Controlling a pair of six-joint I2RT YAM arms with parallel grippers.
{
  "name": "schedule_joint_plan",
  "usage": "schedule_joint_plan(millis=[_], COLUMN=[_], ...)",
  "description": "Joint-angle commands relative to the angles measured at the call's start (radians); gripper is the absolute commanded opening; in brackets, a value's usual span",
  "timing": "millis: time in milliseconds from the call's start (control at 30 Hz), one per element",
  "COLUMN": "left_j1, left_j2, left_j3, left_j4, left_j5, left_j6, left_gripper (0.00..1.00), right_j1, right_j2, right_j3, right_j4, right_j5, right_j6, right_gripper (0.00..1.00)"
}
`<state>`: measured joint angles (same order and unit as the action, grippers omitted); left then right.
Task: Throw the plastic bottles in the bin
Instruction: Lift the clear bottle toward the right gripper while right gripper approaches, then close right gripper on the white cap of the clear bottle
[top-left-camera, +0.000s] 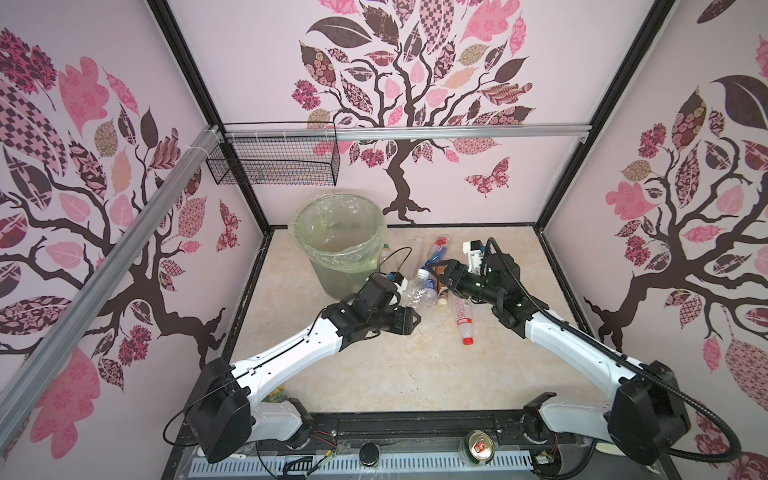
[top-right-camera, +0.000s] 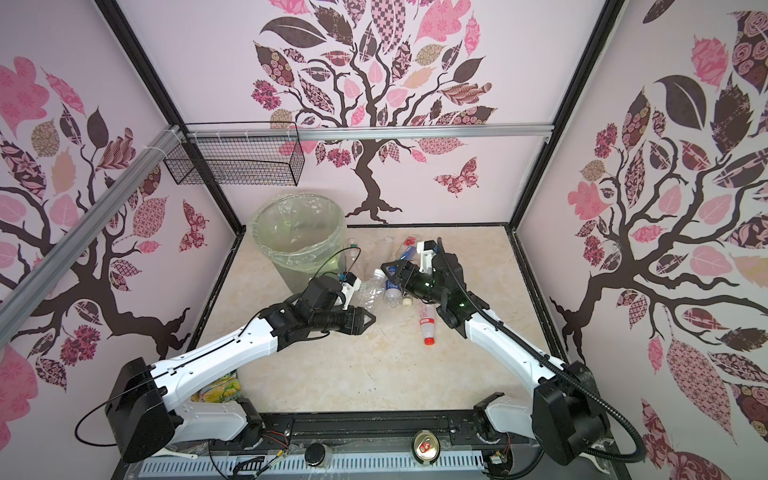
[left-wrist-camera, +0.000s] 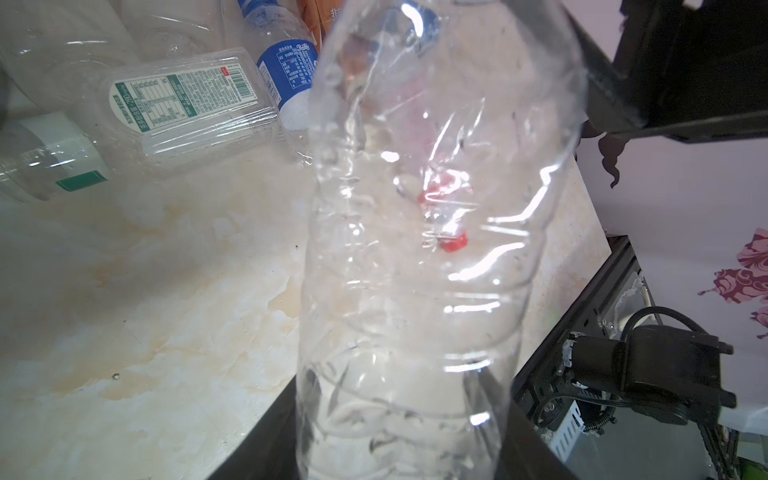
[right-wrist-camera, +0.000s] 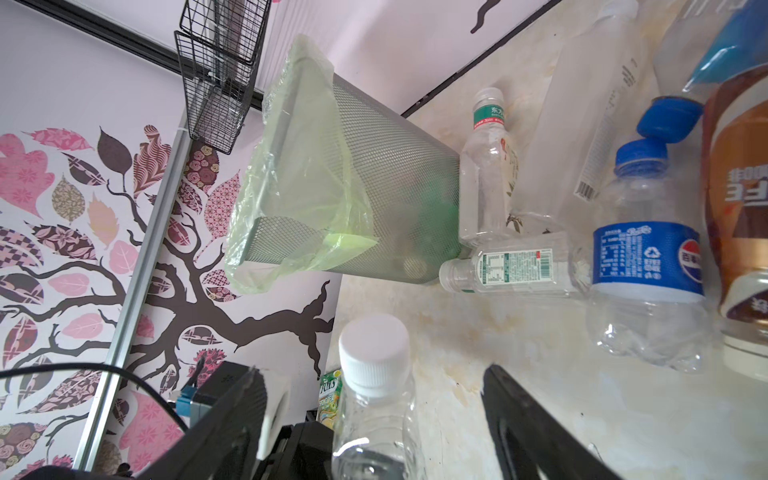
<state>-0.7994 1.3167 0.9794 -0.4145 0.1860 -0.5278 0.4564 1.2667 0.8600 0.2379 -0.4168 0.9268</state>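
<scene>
Squeezing ribbed clear bottle (left-wrist-camera: 415, 270), left claw (top-left-camera: 410, 316), mesh bin (right-wrist-camera: 386, 166)

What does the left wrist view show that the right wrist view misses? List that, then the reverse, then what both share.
Left wrist only: a red cap, seen through the clear bottle that fills the view. Right wrist only: the bin, the wire basket and a white cap up close. Both: the table, the blue-label bottle and the lying bottle with a green-and-white label. Whether the white cap tops that clear bottle, I cannot tell.
</scene>
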Motion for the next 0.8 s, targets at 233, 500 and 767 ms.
schedule_joint_plan(millis=[233, 500, 767], left_j1=[-0.003, -0.004, -0.003], left_j2=[-0.038, -0.054, -0.053], left_j3=[-0.013, 0.001, 0.004], left_j4=[0.016, -0.010, -0.019], left_j5=[0.000, -0.018, -0.031], left_j6=[-0.002, 0.013, 0.004], left_gripper=[0.58, 0.58, 0.58], right_j1=[0.052, 0.059, 0.079], right_j2=[0.115, 0.149, 0.167], right_j3=[0.093, 0.107, 0.131], right_j4=[0.077, 0.094, 0.082], right_j5=[-0.014, -0.009, -0.007], right_j6=[0.024, 0.032, 0.023], right_gripper=[0.70, 0.57, 0.45])
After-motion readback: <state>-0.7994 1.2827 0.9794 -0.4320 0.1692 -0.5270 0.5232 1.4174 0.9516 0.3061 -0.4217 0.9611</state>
